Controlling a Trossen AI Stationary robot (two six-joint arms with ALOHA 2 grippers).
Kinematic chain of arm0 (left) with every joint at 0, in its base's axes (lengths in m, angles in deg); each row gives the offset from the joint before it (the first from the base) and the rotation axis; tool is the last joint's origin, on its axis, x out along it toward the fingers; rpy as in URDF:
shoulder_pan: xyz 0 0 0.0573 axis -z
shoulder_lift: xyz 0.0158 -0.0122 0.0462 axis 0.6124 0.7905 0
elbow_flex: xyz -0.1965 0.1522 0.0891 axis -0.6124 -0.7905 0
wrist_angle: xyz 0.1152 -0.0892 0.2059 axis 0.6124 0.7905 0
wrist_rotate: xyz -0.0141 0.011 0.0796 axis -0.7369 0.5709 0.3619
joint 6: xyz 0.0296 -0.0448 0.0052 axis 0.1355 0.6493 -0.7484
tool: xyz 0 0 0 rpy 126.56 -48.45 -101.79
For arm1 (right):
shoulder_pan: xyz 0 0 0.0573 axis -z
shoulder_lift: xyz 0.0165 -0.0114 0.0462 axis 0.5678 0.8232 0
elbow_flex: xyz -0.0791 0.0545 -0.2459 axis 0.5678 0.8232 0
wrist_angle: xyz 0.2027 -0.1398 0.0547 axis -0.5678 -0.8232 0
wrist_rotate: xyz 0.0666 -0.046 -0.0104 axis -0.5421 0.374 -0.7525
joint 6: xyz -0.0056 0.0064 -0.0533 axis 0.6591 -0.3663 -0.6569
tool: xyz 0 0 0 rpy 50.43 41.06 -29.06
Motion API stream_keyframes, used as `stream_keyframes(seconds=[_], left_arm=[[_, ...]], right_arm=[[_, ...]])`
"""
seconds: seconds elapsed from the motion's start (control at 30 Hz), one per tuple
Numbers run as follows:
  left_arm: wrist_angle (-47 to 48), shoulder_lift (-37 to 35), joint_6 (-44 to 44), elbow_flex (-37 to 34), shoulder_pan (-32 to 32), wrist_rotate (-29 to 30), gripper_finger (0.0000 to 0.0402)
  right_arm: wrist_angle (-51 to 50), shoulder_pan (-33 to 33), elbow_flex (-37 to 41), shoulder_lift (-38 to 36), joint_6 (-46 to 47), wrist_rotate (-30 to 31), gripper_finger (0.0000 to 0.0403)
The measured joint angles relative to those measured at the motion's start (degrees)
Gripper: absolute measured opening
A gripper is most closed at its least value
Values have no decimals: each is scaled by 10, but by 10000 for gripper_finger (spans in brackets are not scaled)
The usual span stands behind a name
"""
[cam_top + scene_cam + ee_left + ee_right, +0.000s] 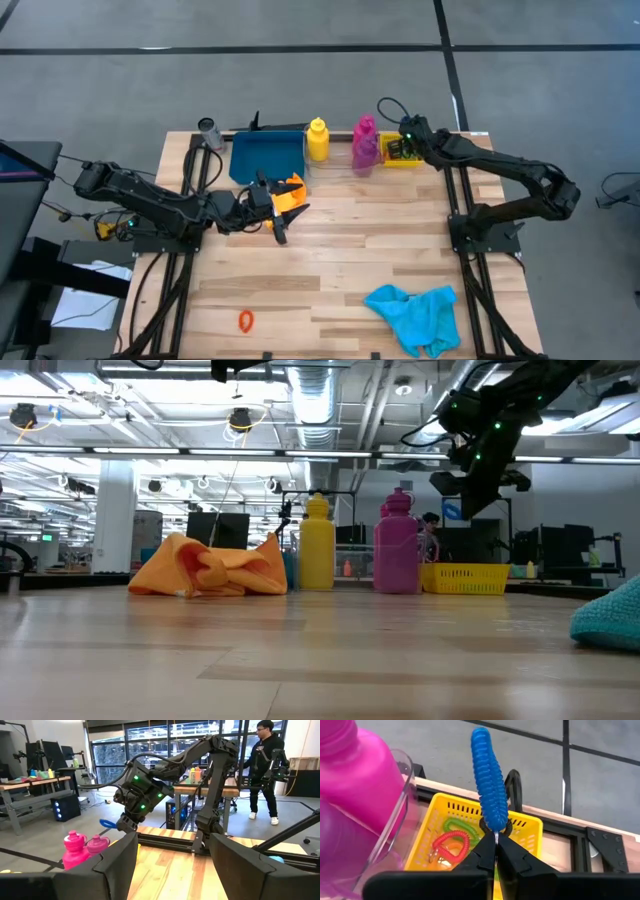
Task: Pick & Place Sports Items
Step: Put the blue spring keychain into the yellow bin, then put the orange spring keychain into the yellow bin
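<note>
My right gripper [496, 837] hangs over the small yellow bin [400, 155], shut on a blue coiled elastic ring [490, 780]. A red ring [451, 844] and a green ring [457, 826] lie in the bin. The yellow bottle [317, 140], magenta bottle [365, 132] and purple bottle [364, 158] stand upright at the far edge. The orange cloth [210, 568] lies bunched on the table under my open left gripper [280, 210], which holds nothing. The cyan cloth [415, 312] and an orange ring [246, 320] lie near the front edge. My right gripper pinches one end of the blue ring's loop [495, 822] between its two fingertips. The fingers slant down toward the bin. The rest of the ring sticks out beyond the fingertips, clear of the bin and the bottles.
The blue tray [268, 157] lies at the far edge, left of the yellow bottle. A clear holder wall [395, 820] stands beside the magenta bottle, close to the bin. A person [262, 770] stands in the room beyond the table.
</note>
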Motion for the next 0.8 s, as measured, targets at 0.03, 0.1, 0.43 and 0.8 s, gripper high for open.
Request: stream_keyframes(seconds=[0.03, 0.1, 0.43, 0.8], left_arm=[[0, 0, 0, 0, 0, 0, 241], [0, 0, 0, 0, 0, 0, 241], [0, 0, 0, 0, 0, 0, 241], [-7, 0, 0, 0, 0, 0, 241]], right_arm=[[0, 0, 0, 0, 0, 3, 4], [0, 0, 0, 0, 0, 4, 14], [0, -2, 0, 0, -13, 13, 82], [91, -79, 0, -55, -127, 87, 94]])
